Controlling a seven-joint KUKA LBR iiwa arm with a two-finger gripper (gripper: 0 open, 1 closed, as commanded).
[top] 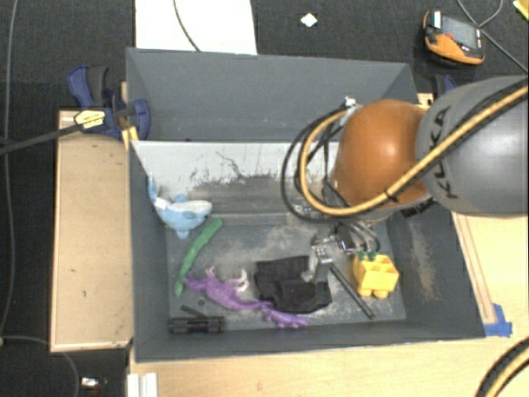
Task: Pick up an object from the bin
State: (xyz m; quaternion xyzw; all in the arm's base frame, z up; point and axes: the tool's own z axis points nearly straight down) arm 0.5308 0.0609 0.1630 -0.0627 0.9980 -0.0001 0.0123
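My gripper (324, 255) hangs below the orange wrist cover, low in the bin right of centre. It is just above the right upper edge of a black crumpled soft thing (288, 286) lying at the bin's front middle. A yellow toy brick (376, 274) sits close to the gripper's right. A thin dark rod (354, 294) lies slanted between the black thing and the brick. A purple toy lizard (235, 294) stretches along the floor to the left of the black thing.
A green pod-shaped thing (198, 251) lies slanted at the left. A light blue toy (180, 212) rests by the left wall, and a small black bar (197, 325) lies in the front left corner. The arm and its cables cover the bin's right rear.
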